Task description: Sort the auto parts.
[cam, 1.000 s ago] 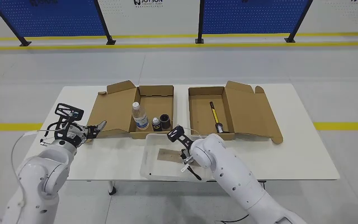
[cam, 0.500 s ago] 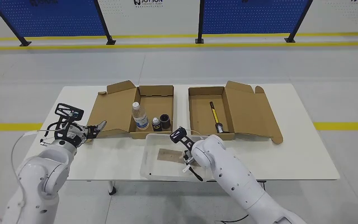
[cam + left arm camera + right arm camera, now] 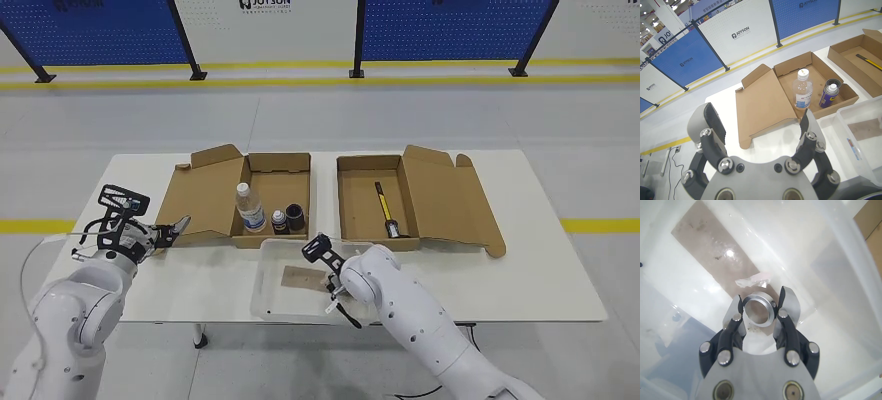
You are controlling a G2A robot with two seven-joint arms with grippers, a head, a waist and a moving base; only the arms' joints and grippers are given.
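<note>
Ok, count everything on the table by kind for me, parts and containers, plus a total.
Clear bottle: 1
Spray can: 1
Dark round part: 1
Yellow-and-black rod: 1
Metal ring: 1
Cardboard box: 2
Clear bin: 1
Total: 8

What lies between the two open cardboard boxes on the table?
Nothing: in the top view, only a bare strip of table separates the left box from the right box.

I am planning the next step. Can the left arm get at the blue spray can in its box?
Probably yes. The left hand is open and empty, and the blue spray can stands upright in the open cardboard box, free from above. The clear bottle beside it stands close.
</note>
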